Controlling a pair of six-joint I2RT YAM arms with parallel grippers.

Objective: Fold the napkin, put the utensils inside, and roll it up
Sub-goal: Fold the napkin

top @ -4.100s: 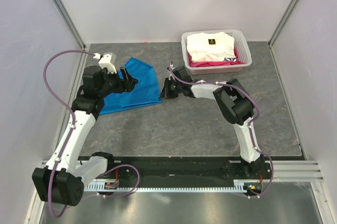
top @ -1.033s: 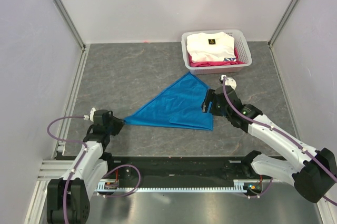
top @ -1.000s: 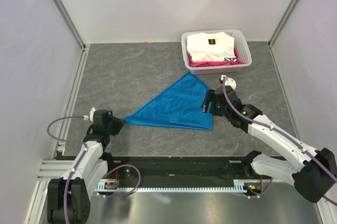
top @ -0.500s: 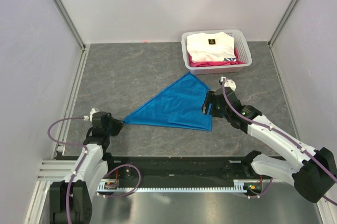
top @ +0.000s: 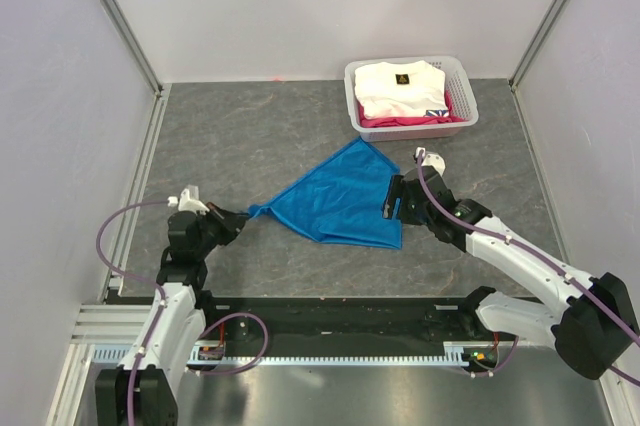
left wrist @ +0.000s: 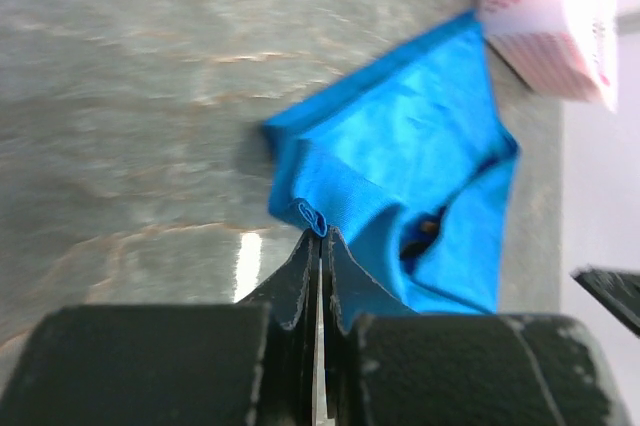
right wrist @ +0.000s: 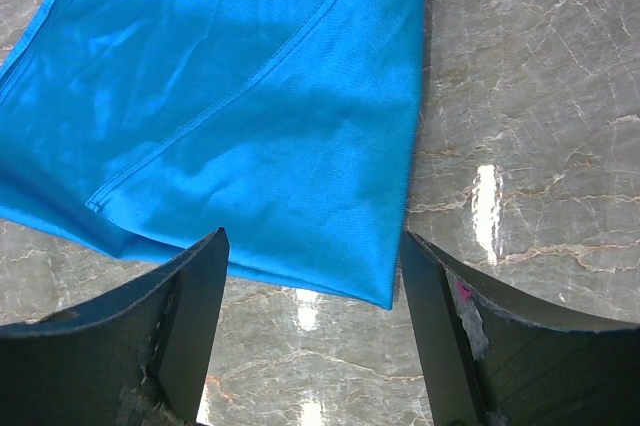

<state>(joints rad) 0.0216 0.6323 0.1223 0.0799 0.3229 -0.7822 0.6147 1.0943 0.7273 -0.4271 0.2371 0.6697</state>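
- We count two arms, one napkin, one basket and two folded garments.
- The left gripper (top: pixel 237 216) is at the near left of the table (top: pixel 250 126). Its jaws are pressed fully together on the napkin's left corner, and the left wrist view shows the blue hem pinched at the fingertips (left wrist: pixel 320 246).
- The napkin (top: pixel 345 194) is bright blue and lies mid-table as a rough triangle, doubled over. Its pinched corner points left and its far corner points toward the basket.
- The right gripper (top: pixel 392 208) is at the napkin's near right corner. Its jaws are spread wide to either side of that corner and grip nothing. They do not touch the cloth.
- The basket (top: pixel 468 96) stands at the far right, against the napkin's far corner. It holds a white garment (top: pixel 400 86) on top of a pink garment (top: pixel 400 122).
- The white garment bears a small dark emblem (top: pixel 399 77) and a blue-and-white tag (top: pixel 437 112). We can read no writing on either.
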